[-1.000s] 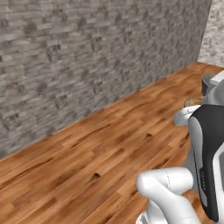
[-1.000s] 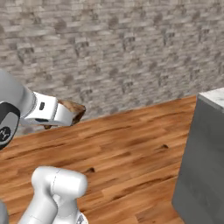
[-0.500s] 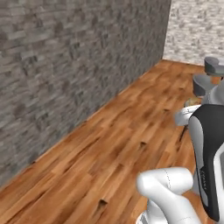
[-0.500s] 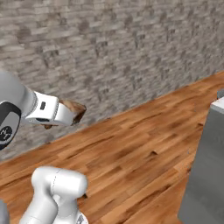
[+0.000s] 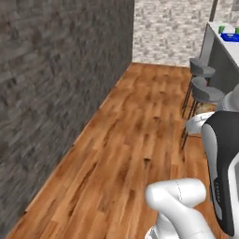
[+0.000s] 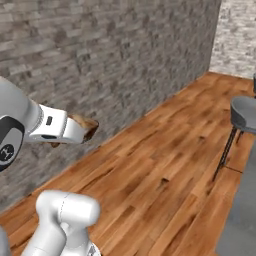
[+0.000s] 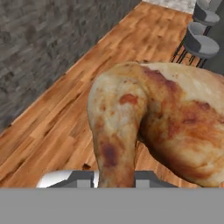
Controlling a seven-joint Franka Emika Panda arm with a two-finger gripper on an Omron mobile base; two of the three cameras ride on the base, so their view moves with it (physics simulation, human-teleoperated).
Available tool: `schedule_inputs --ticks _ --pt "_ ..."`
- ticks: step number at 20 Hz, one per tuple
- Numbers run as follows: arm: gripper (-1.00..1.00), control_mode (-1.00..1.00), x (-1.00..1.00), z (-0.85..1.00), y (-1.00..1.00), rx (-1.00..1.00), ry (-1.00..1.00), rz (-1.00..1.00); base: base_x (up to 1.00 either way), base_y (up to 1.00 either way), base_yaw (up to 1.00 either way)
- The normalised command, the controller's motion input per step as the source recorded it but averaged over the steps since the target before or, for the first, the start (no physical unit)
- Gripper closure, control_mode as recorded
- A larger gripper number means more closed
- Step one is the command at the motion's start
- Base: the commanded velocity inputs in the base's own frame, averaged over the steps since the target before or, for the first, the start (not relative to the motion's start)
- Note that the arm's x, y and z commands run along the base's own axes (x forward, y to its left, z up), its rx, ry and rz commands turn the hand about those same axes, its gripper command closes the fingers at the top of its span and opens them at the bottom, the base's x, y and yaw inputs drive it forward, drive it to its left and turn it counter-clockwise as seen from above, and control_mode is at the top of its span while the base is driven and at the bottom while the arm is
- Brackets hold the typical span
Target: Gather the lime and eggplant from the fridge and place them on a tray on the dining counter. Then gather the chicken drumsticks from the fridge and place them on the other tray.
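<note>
Grey stools (image 5: 201, 88) flank the counter (image 5: 224, 51) — drumstick (image 7: 153, 127) in pincer (image 6: 85, 131).

One chicken drumstick (image 7: 157, 127) shows, browned and mottled, close up in the hand view; the right base view shows the same piece (image 6: 82, 125) at the end of the arm. Two stools (image 5: 201, 70) stand in a row on the right in the left base view, running from far to near beside the dining counter (image 5: 221, 56), though the nearest one is partly hidden by the arm, so that count may be off. On the far end of that counter lies one blue thing (image 5: 229, 36), perhaps a tray, with two small green items just beside it. One brick wall (image 5: 56, 93) runs along the left and one lighter wall closes the far end. One wooden floor (image 5: 135, 135) lies between them.
</note>
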Motion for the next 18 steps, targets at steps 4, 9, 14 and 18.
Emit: schedule_inputs --ticks 4,9,14,18 --pt "1.0 1.0 0.0 0.0 0.0 0.0 0.0 0.0 0.83 0.74 -0.48" --pt "1.0 1.0 0.0 0.0 0.0 0.0 0.0 0.0 0.86 0.73 -0.48" --pt "1.0 1.0 0.0 0.0 0.0 0.0 0.0 0.0 0.89 0.73 -0.49" --pt "1.0 1.0 0.0 0.0 0.0 0.0 0.0 0.0 0.99 0.64 -0.44"
